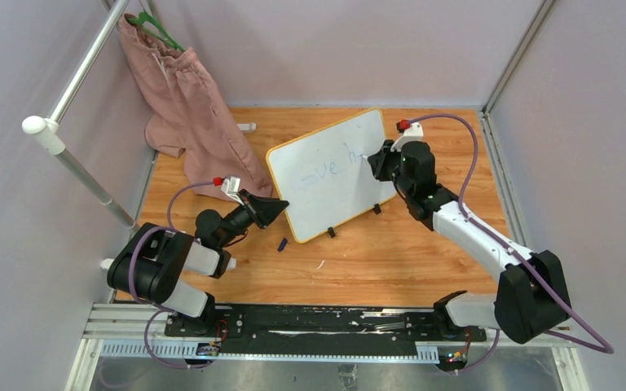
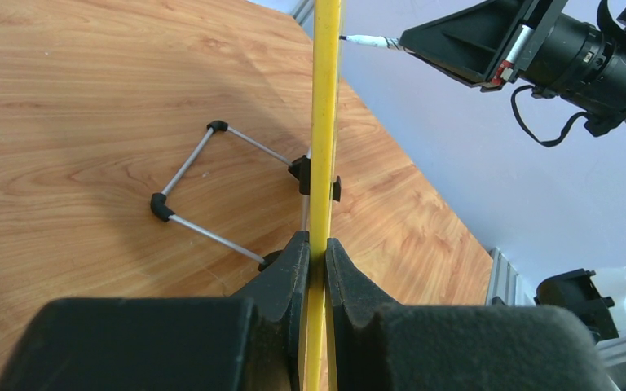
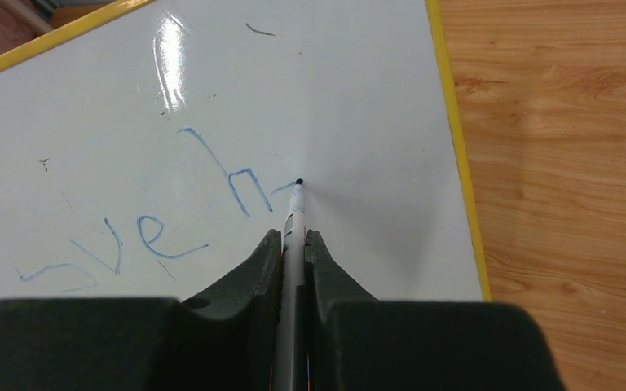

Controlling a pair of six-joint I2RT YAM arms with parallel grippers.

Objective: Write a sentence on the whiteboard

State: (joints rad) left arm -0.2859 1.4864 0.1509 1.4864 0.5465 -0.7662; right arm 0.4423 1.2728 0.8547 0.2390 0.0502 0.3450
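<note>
You have one small white rectangular whiteboard with a thin yellow frame (image 1: 330,175) propped near the middle of the wooden desk (image 1: 407,252), on two small black feet (image 1: 332,232). Its long axis runs from near-left to far-right, and the writing face tilts up towards the right arm.

Your left claw (image 1: 273,210) is clamped on the board's left edge. The left wrist view shows the yellow frame (image 2: 324,122) edge-on, pinched between both fingers (image 2: 293,269).

Your right claw (image 3: 293,236) is closed narrowly around one thin white marker (image 3: 295,213), whose dark tip touches the board just right of the last stroke. The marker points away from the claw, up the board face.

The faint blue handwriting (image 3: 155,236) forms one visible line: roughly "ve", then an "h".

One small dark piece (image 1: 282,243) lies on the desk just beside the board's near corner.
</note>
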